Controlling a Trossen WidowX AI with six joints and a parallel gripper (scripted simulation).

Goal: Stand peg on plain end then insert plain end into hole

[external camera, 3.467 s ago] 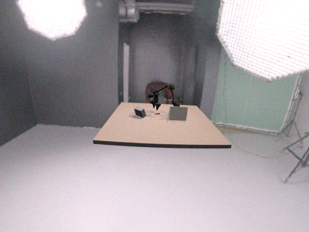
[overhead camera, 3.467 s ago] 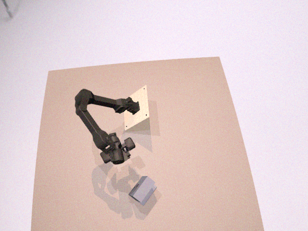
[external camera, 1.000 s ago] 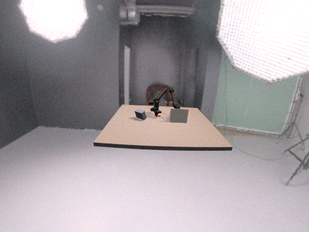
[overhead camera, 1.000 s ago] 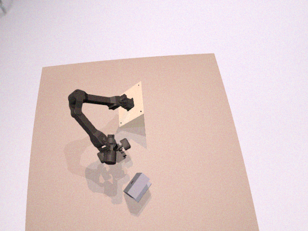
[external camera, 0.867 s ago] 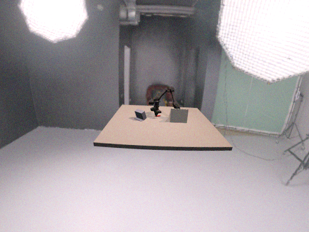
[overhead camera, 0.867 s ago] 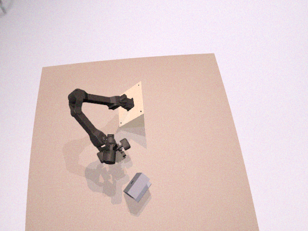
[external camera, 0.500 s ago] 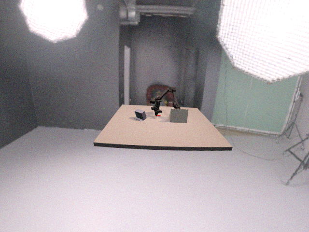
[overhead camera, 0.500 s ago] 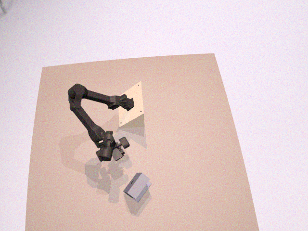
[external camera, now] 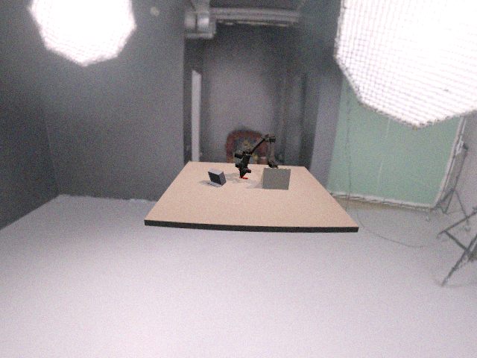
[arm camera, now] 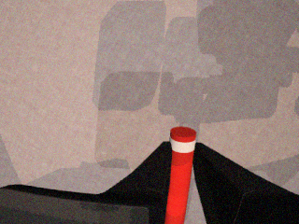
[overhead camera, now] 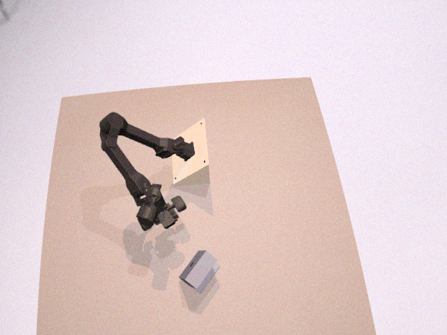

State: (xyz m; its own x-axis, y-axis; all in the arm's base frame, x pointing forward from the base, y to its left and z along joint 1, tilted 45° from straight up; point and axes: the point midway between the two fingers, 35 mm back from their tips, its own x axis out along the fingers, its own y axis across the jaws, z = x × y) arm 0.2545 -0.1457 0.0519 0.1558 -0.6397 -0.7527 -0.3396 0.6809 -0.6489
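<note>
Peg secured in gripper.
Your gripper (arm camera: 181, 189) is clamping the rigid, smooth red peg (arm camera: 179, 187) mid-shaft, below its white band (arm camera: 183, 146); slippage possible.

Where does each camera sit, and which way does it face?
Top: high above, looking down on the table; whole arm, panel and grey box show.
Exterior: far off in the room, near table height, facing the table's front edge; the arm is small left of the panel.
Wrist: on the arm's end, looking along the fingers at the table; the gripper is shut on the red peg.
Shared: top and exterior both show arm, panel and box; the peg shows in wrist and, faintly, exterior.
</note>
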